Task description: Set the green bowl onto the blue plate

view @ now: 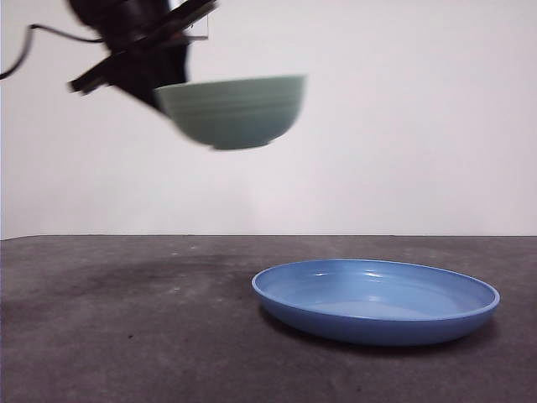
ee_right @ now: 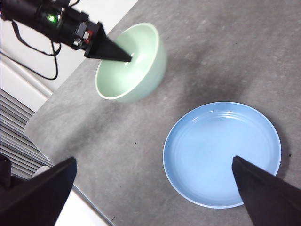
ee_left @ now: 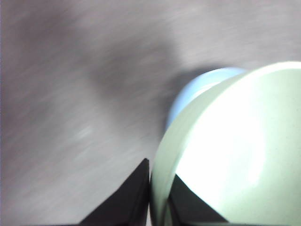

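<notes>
The green bowl (view: 235, 109) hangs in the air at the upper left of the front view, held by its rim in my left gripper (view: 164, 88). In the left wrist view the jaws pinch the bowl's rim (ee_left: 157, 188), one inside and one outside, and the left gripper (ee_left: 157, 197) is shut on it. The blue plate (view: 377, 302) lies flat on the table to the right, below the bowl and apart from it; a sliver of the plate (ee_left: 197, 89) shows behind the bowl. My right gripper (ee_right: 155, 188) is open and empty, high above the plate (ee_right: 221, 153) and the bowl (ee_right: 134, 66).
The dark grey table (view: 126, 319) meets a white wall behind. The right wrist view shows the table's edge (ee_right: 56, 155) close to the bowl's side, with cables beyond it.
</notes>
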Robot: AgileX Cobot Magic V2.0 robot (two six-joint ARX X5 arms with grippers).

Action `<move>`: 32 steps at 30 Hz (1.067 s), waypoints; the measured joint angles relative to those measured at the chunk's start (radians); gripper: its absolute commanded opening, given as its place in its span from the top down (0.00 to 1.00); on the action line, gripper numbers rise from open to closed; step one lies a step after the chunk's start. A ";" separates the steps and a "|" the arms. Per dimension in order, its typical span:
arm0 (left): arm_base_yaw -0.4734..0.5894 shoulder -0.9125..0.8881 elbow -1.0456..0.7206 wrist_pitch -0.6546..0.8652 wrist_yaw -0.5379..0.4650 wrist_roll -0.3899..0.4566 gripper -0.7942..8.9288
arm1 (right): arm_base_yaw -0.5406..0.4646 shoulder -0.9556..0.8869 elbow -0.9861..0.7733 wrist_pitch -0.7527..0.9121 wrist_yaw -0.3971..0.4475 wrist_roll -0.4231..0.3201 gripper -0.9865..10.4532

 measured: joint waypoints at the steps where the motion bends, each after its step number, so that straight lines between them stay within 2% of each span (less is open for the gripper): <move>1: -0.022 0.016 0.022 0.000 0.000 -0.004 0.90 | 0.000 0.000 0.000 0.000 0.000 0.000 0.38; 13: -0.196 0.266 0.203 -0.023 0.000 -0.019 0.90 | 0.000 0.000 0.000 0.000 0.000 0.000 0.38; 24: -0.225 0.478 0.248 -0.036 -0.024 -0.026 0.90 | 0.000 0.000 0.000 0.000 0.000 0.000 0.38; 32: -0.226 0.523 0.248 -0.024 -0.026 -0.007 0.90 | 0.000 0.000 0.000 0.000 0.000 0.000 0.38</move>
